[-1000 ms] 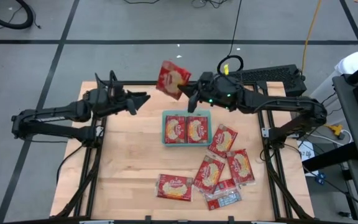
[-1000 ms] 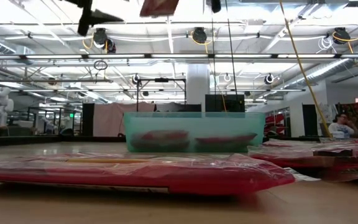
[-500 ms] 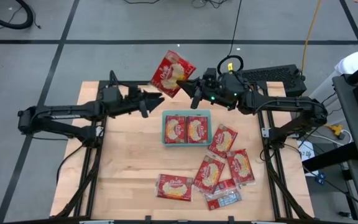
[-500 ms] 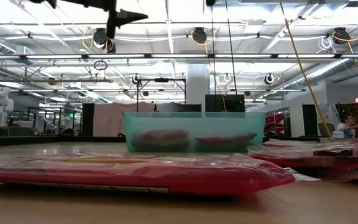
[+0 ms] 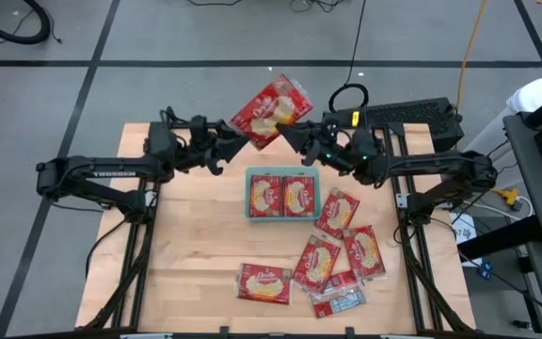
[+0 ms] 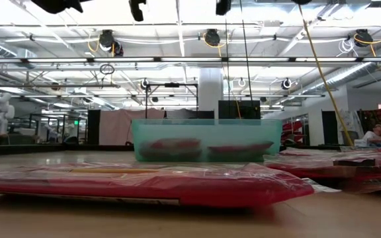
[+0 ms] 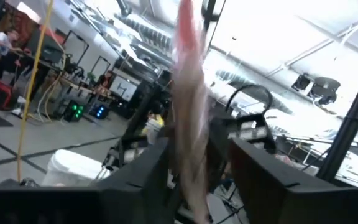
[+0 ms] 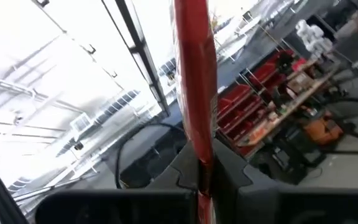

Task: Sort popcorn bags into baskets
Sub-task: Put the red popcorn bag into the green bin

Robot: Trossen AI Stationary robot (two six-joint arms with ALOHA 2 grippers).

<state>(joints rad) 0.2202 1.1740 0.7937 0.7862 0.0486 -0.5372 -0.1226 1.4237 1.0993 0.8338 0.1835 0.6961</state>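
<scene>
Two grippers, both mine, meet on one popcorn bag [image 5: 271, 111], raised above the far edge of the worktop [image 5: 196, 245], beyond the teal basket [image 5: 284, 196]. My right gripper [image 5: 293, 141] is clenched on the bag's edge; in the right wrist view the packet [image 8: 194, 93] runs edge-on straight down into the pinch. My left gripper [image 5: 236, 143] has its fingers spread either side of the same packet [image 7: 188, 112], and I cannot confirm contact from these views.

Risks, nearest first. Loose bags [image 5: 332, 259] lie overlapped on the near right of the worktop, with one more [image 5: 264, 282] apart to their left; a grasp there could lift two at once or drag a neighbour off the pile. The basket already holds two bags [image 5: 281, 195] side by side (it appears full across its width), so a further bag must stack on top and could slide over the low rim. At the handover itself, the bag is thin and glossy and is held by one edge only; if my right gripper lets go before the left has firmly pinched, I judge the bag would drop behind the basket or off the far edge.

Markings: white script shows on the red faces, reading "Orville". The left arm [image 5: 92, 172] carries lettering, not legible.
</scene>
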